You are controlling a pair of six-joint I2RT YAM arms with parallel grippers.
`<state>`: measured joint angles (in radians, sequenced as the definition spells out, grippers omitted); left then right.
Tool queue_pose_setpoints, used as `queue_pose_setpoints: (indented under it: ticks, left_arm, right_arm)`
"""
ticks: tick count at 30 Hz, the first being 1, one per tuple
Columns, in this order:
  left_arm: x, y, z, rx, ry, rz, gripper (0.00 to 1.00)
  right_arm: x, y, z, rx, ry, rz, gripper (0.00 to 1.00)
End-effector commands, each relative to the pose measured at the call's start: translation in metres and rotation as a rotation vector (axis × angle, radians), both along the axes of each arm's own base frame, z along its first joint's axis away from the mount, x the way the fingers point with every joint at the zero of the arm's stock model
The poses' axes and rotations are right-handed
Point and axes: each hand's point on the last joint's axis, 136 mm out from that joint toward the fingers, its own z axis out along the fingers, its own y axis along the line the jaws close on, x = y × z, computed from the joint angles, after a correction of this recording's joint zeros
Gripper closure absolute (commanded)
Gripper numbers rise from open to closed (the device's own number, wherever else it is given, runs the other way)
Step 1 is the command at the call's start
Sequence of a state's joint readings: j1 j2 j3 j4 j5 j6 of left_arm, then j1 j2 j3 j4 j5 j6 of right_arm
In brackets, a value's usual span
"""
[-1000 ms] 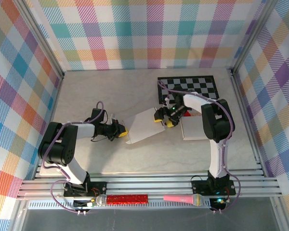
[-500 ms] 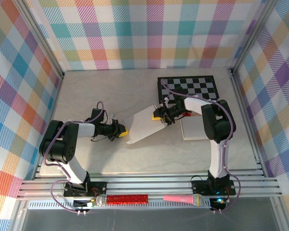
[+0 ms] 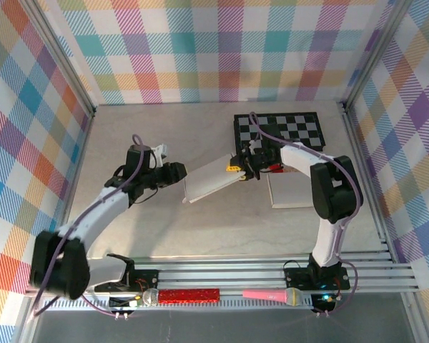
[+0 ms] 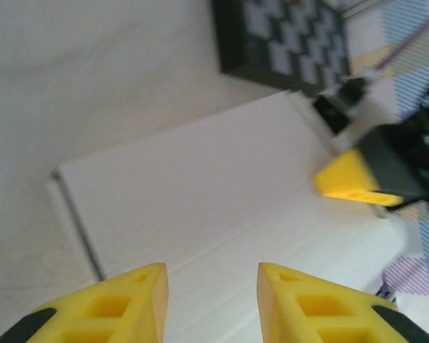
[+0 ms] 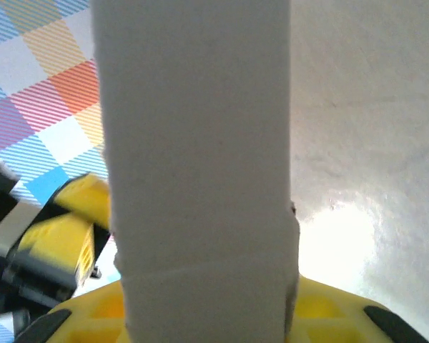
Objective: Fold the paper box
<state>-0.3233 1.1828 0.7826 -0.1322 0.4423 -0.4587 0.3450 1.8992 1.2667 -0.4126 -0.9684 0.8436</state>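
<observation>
Pale stone-look table point(image 3: 157, 236) lies below everything, with a black-and-white checkerboard point(image 3: 277, 128) at its far right. The white paper box point(image 3: 211, 179) is held up off the table, unfolded and tilted, near the middle, just in front of that board's near left corner. On the box's right edge the right gripper point(image 3: 237, 166) is clamped, and its wrist view has the card running up between its 2 yellow fingers point(image 5: 329, 307). Just off the box's left edge sits the left gripper point(image 3: 179, 173), not touching it; seen from its wrist, its 2 yellow fingers point(image 4: 132, 300) stand apart with nothing between them, and the box's flat face and folded left rim lie beyond their tips. Compared with 1 second before, the left gripper has let go of the box's near left corner and drawn back toward the far side, its arm now stretched out; the right gripper has shifted slightly farther and left, and the box shows narrower from above
</observation>
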Motion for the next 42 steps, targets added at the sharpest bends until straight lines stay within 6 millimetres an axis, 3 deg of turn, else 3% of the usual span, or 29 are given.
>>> queue_pose_setpoints:
  ticks: [1,6,10,13,17,21,26,36,42]
  left_arm:
    - [-0.012,0.001,0.025,0.176,-0.232,-0.056,0.63]
    - [-0.057,-0.032,0.060,0.213,-0.429,-0.376,0.61]
    - [-0.096,-0.052,0.057,0.355,-0.474,-0.652,0.52]
    - [-0.107,-0.059,0.039,0.494,-0.458,-0.787,0.50]
    - [-0.106,-0.066,0.017,0.637,-0.444,-0.874,0.47]
    - [-0.092,-0.069,0.001,0.750,-0.426,-0.884,0.42]
    - [-0.080,-0.076,-0.008,0.797,-0.441,-0.884,0.38]
    - [-0.090,-0.088,-0.036,0.825,-0.406,-0.981,0.40]
    - [-0.090,-0.084,-0.050,0.842,-0.372,-0.973,0.49]
  right_arm:
    - [-0.013,-0.007,0.011,-0.016,0.166,-0.085,0.72]
    - [-0.035,-0.016,0.018,-0.043,0.339,-0.169,0.71]
    - [-0.053,-0.021,0.019,-0.061,0.463,-0.188,0.69]
    - [-0.056,-0.023,0.018,-0.077,0.483,-0.196,0.69]
    - [-0.058,-0.022,0.015,-0.078,0.532,-0.194,0.70]
    - [-0.062,-0.022,0.012,-0.078,0.569,-0.188,0.71]
    - [-0.067,-0.024,0.009,-0.088,0.606,-0.187,0.71]
    - [-0.076,-0.025,-0.005,-0.102,0.707,-0.207,0.71]
    - [-0.076,-0.026,-0.015,-0.115,0.737,-0.228,0.71]
